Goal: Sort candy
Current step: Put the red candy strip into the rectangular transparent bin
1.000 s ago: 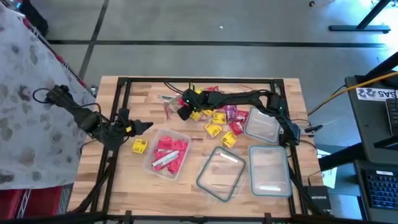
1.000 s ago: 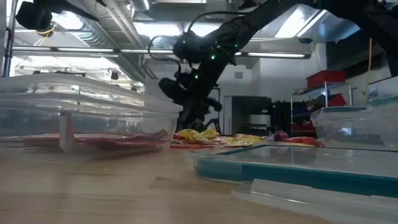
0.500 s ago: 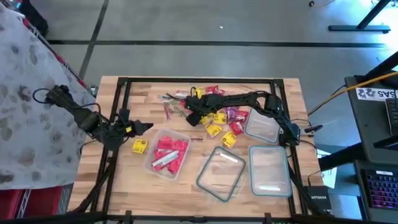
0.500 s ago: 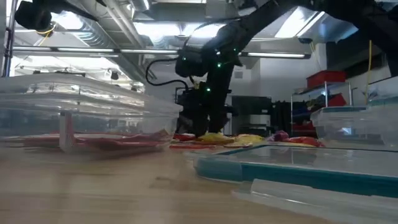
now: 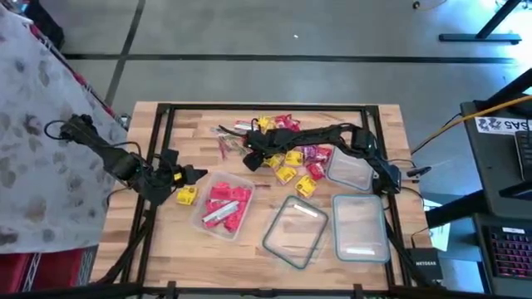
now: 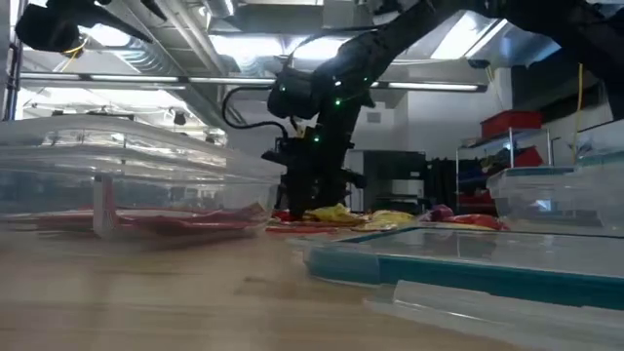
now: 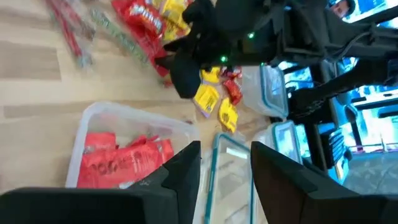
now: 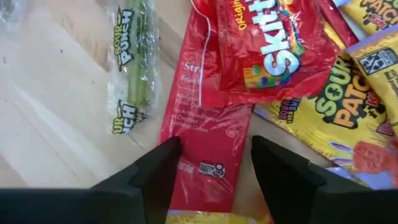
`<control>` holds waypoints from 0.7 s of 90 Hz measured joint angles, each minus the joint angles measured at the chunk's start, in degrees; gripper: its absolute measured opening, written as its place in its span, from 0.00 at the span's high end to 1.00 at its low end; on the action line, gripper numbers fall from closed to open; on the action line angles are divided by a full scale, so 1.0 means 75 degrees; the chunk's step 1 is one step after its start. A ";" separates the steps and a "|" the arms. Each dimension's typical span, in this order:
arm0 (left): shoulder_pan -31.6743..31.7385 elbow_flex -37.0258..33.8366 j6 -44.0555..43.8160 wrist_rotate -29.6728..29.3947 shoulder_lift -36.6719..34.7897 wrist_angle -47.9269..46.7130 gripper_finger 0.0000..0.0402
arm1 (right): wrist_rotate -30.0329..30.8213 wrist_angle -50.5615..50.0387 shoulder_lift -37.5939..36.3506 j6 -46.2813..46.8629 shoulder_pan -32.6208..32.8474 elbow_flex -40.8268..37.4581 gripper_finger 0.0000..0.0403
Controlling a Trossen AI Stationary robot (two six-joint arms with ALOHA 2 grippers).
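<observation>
Candy pile [image 5: 287, 154] heaped at the far middle of the wooden desk [image 5: 249, 249]: red, yellow and purple packets mixed together, a few thin stick packs lying at its left edge. Up close in the right wrist view: a long red stick pack [image 8: 205, 149] flat on the wood directly between the two dark fingers, a red Skittles packet [image 8: 270, 50] overlapping its upper end, a clear green-lettered stick pack [image 8: 130, 68] just beside it, a yellow Sour Patch packet [image 8: 348, 118] on the other side. One yellow packet [image 5: 186, 195] apart from the heap, near the left edge. Red packets gathered in a clear container [image 5: 223, 206] at the near left of centre.

Right gripper [image 5: 252, 158] down at the left edge of the heap, arm stretched across from the right; jaws spread, straddling the red stick pack, not closed on it. Seen low across the desk, tip close to the surface among the packets.

Left gripper [image 5: 184, 174] high over the desk's left side; jaws parted, nothing between them.

Two more clear containers and a loose lid on the right half: one [image 5: 349, 169] touching the heap's right side, the lid tilted near the front centre, one [image 5: 362, 227] at front right.
</observation>
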 joint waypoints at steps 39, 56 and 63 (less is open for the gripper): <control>0.0006 0.0000 -0.0014 -0.0012 0.0037 -0.0010 0.69 | -0.0245 -0.0840 -0.0402 -0.1349 0.0268 0.0190 0.96; 0.0006 0.0000 -0.0005 -0.0085 0.0037 -0.0002 0.69 | -0.1979 -0.2929 -0.1013 -0.2303 0.0073 0.1034 0.98; 0.0006 0.0000 -0.0011 -0.0091 0.0037 0.0002 0.69 | -0.2783 -0.4083 -0.1039 -0.2596 -0.0035 0.1546 0.98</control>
